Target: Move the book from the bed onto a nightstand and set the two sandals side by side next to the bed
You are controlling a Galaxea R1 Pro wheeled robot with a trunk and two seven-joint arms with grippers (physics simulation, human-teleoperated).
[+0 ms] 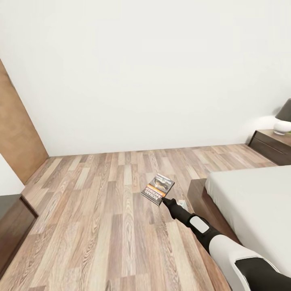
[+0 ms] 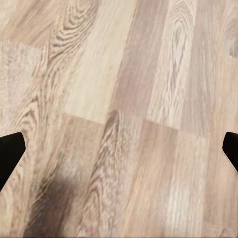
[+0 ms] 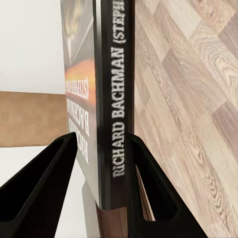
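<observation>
Now carrying the book [image 1: 158, 189] level toward the nightstand [image 1: 271, 146], right gripper [image 1: 163, 200] jaws pinching its spine, left gripper [image 2: 119, 153] probably spread.

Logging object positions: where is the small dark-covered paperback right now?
In the head view, the paperback is clamped in the right tool, held above the wood-plank floor, left of the bed's corner.
</observation>
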